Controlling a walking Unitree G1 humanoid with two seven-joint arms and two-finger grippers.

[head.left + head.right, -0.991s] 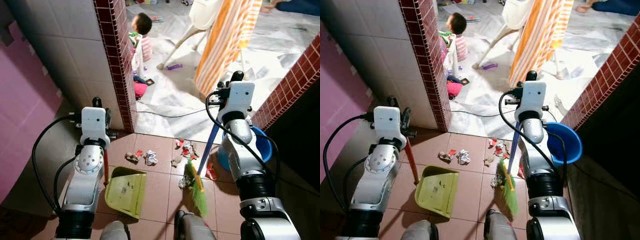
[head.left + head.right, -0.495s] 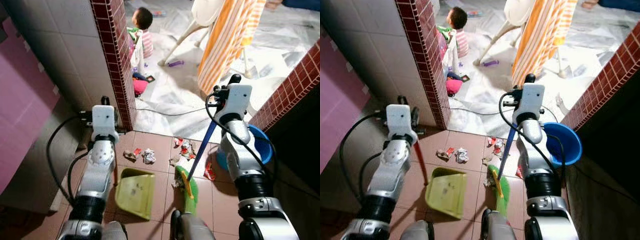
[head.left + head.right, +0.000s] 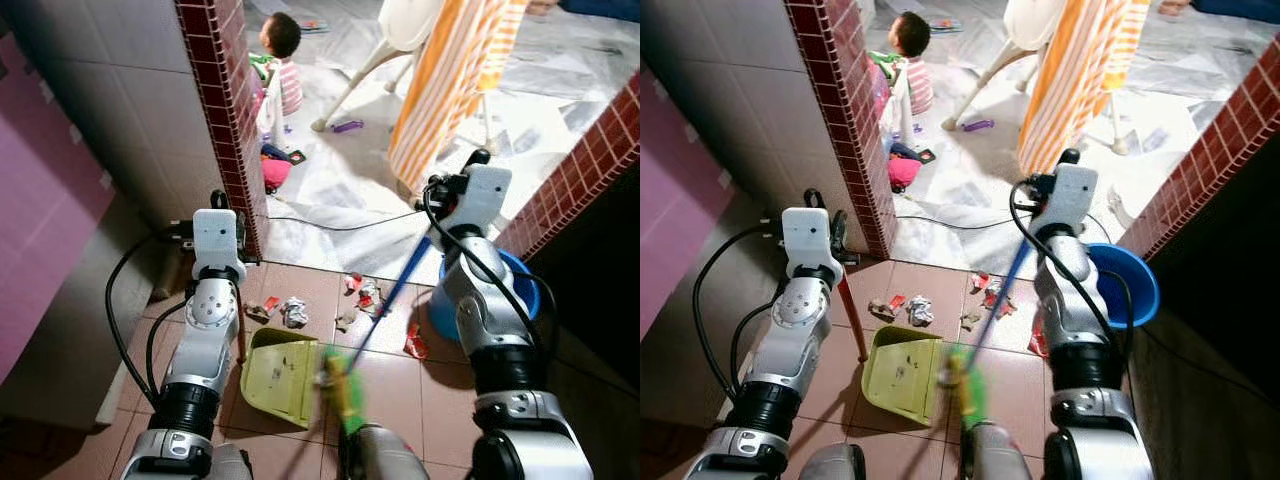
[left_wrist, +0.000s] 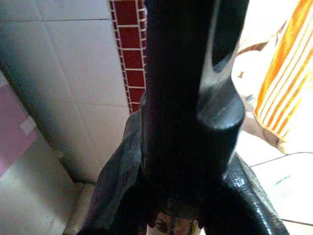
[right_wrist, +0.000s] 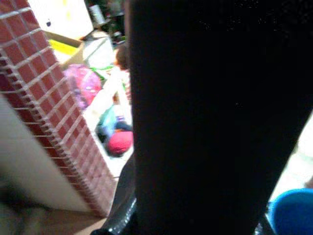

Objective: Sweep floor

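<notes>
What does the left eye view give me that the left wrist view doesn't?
Left eye view: the green dustpan on the floor, the blurred green broom head at its mouth, litter scraps beyond, and the blue basin. Left wrist view: a close look at the left gripper, dark and hard to read. Both: the red brick pillar and the orange striped cloth.

Two silver arms rise from the bottom of the head view. The left gripper (image 3: 205, 222), at left centre, is closed around a red handle (image 3: 240, 335). The right gripper (image 3: 455, 182), at upper right, is closed around a blue broom handle (image 3: 385, 300), its forearm bent inward.
</notes>
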